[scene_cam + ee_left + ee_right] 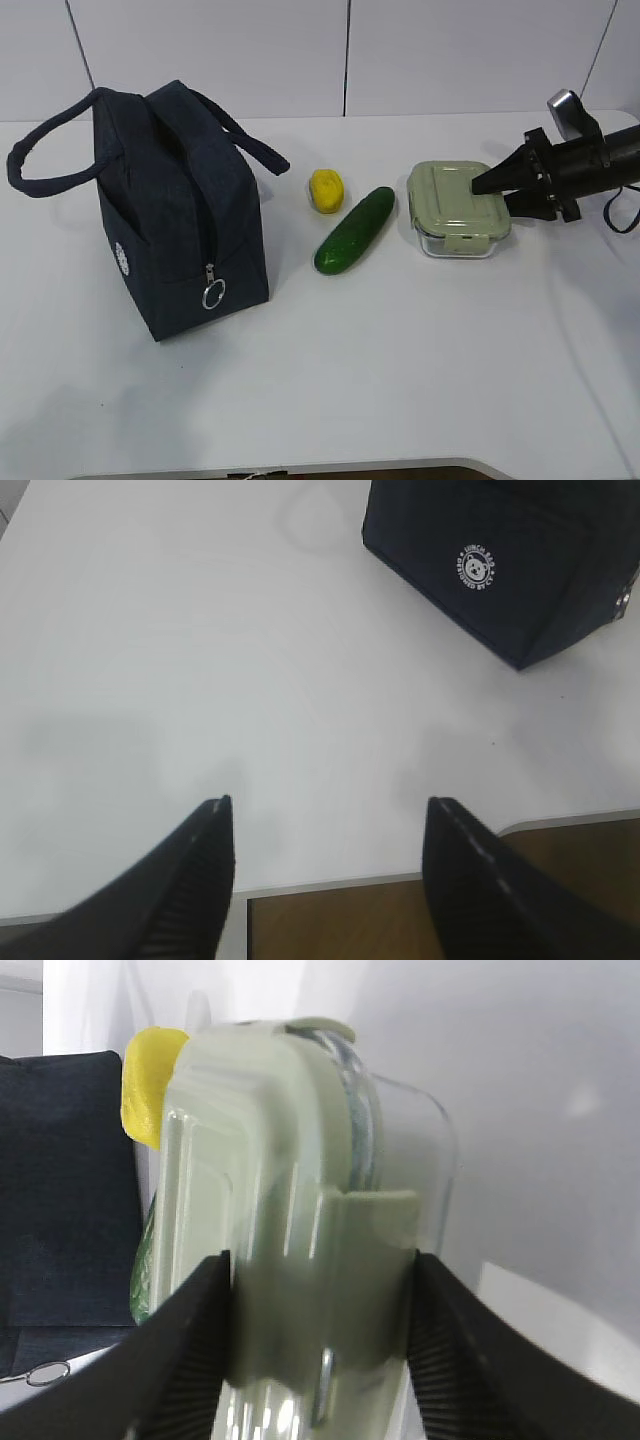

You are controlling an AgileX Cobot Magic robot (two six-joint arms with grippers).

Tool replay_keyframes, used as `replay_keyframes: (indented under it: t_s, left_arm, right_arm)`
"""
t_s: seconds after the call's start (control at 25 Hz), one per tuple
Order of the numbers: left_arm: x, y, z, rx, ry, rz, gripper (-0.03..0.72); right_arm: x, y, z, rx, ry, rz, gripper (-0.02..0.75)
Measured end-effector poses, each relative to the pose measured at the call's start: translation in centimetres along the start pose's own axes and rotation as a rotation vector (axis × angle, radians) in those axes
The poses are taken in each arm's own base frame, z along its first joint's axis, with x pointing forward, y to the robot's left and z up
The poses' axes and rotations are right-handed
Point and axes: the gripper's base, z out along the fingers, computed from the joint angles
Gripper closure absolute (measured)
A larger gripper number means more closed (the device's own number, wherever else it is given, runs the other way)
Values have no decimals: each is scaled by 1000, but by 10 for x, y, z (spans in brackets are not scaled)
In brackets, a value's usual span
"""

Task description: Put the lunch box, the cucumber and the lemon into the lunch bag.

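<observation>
Bag (180, 210) stands upright near the worktop's (400, 380) left edge, navy, handles up, its zipper running down the front end to a silver ring pull (213, 293). Its round white logo (475, 565) shows a small bear face ringed by lettering; "LUNCH BAG" reads along the top, and the lower words look like "DESIGNED BY" followed by letters too small to make out. Lemon (327, 190) lies toward the middle of the worktop, just right of the bag, and the cucumber (355, 230) lies at a slant just beside it, one end pointing toward the front edge. Box (458, 208) sits to the right of the cucumber, nearer the right edge, its sage-green lid clipped on. Right gripper (495, 192) reaches in from the right edge at the box's right end; in the right wrist view its black fingers (180, 1360) stand either side of the box (300, 1240) at the lid clip, close against it, though whether they press it cannot be told. Left gripper (325, 880) hangs over the worktop's front left edge, jaws wide apart with nothing between them, well apart from the bag.
</observation>
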Motion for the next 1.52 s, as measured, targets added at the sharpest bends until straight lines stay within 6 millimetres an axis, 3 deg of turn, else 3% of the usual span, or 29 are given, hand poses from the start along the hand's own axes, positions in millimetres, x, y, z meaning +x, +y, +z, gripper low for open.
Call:
replay_keyframes:
  t_s: [1.04, 1.52]
  left_arm:
    - [0, 0, 0, 0, 0, 0, 257]
    - [-5, 0, -2, 0, -1, 0, 257]
  right_arm:
    - [-1, 1, -1, 1, -4, 95, 356]
    - [-8, 17, -14, 38, -34, 57, 357]
